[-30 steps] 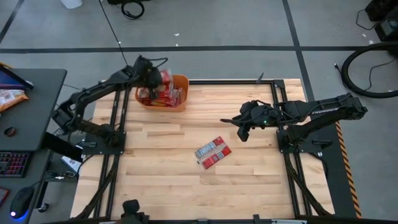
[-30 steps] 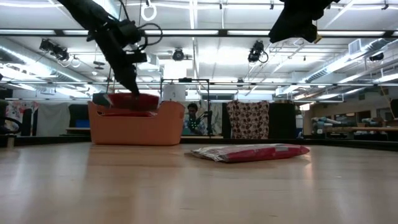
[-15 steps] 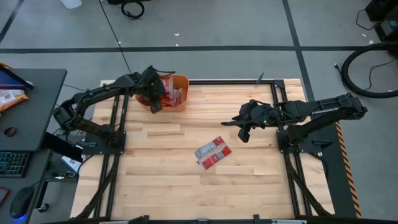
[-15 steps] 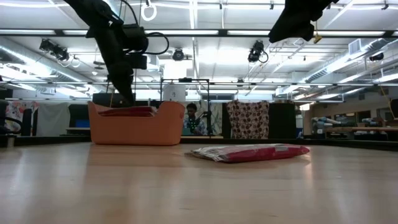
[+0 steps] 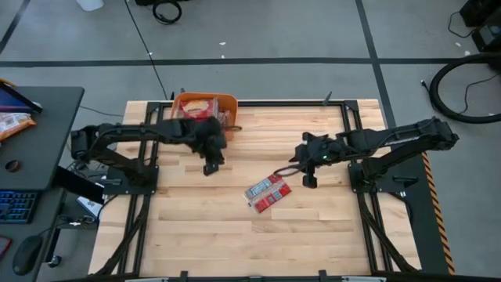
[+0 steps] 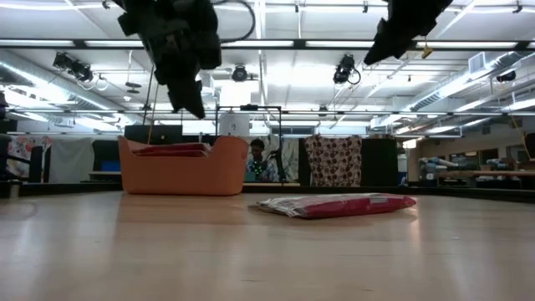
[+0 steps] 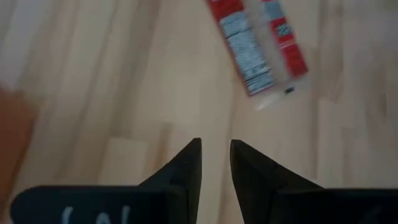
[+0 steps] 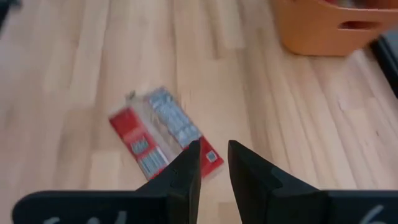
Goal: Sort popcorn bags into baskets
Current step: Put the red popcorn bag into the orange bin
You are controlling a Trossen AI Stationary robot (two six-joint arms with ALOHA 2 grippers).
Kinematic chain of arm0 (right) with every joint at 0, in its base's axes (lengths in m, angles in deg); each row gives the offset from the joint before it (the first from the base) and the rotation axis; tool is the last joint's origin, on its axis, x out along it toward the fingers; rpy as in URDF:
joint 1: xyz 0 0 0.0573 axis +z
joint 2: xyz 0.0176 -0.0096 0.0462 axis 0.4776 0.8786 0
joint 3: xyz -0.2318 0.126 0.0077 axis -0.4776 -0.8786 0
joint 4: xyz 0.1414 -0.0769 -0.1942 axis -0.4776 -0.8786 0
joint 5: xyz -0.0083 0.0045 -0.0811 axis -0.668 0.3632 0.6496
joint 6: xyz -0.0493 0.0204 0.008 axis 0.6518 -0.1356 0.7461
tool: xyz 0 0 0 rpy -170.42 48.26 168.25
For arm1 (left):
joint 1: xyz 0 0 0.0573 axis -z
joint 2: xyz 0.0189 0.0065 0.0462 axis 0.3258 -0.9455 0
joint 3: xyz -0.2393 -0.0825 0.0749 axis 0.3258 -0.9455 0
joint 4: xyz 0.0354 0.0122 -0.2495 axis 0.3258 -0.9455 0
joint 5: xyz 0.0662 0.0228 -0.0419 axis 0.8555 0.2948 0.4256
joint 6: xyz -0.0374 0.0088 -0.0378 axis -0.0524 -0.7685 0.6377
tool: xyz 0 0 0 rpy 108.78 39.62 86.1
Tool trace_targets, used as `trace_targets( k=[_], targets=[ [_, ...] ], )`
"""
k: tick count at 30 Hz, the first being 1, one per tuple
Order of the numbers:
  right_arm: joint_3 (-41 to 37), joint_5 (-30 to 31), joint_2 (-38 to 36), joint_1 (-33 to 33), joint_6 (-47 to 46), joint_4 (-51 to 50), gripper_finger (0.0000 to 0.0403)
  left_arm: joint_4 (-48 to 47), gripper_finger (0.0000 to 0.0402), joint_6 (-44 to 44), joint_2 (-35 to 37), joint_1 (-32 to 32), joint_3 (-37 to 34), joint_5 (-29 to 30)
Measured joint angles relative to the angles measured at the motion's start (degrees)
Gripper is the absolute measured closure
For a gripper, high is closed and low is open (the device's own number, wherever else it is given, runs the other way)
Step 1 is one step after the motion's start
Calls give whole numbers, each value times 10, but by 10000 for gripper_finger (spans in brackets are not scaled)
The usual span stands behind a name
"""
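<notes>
One red popcorn bag lies flat near the table's middle, label side up. It also shows in the low view (image 6: pixel 334 205) and in both wrist views (image 7: pixel 258 43) (image 8: pixel 161 140). The orange basket (image 5: pixel 228 102) stands at the far left of the table and holds several red bags (image 5: pixel 196 108). My left gripper (image 5: pixel 209 168) hovers partly open between the basket and the flat bag. My right gripper (image 5: pixel 310 180) hovers partly open just right of it. Both are well above the table in the low view.
Bare wood lies all around the flat bag. Dark frame rails run along the table's left and right sides. A desk beyond the left edge carries a keyboard, a mouse and an orange-and-white snack bag (image 5: pixel 12 121). A person (image 6: pixel 261 159) sits far behind the table.
My left gripper has left the basket and swung toward the near edge and the right, toward the flat bag. The red bag that was at its tip now lies in the basket. My right gripper has moved a little toward the near edge, closer to the flat bag.
</notes>
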Motion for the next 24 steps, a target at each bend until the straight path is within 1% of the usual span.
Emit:
trace_targets(
  k=[2, 5, 9, 12, 17, 20, 24],
  targets=[
    [-3, -9, 19, 0, 44, 0, 314, 22, 314, 35, 0, 34, 0, 21],
    [-3, -16, 53, 0, 85, 5, 311, 57, 315, 98, 0, 75, 0, 45],
    [-3, -66, 103, 0, 112, 42, 298, 100, 315, 169, 0, 120, 0, 60],
    [-3, -106, 144, 2, 130, 77, 280, 114, 315, 206, 0, 146, 0, 59],
    [-4, -167, 206, 4, 145, 105, 237, 101, 315, 267, 0, 180, 0, 59],
    [-4, -173, 237, 17, 152, 99, 217, 90, 315, 294, 0, 197, 0, 59],
    [-4, -139, 275, 45, 182, 105, 210, 87, 315, 300, 0, 214, 0, 59]
  ],
)
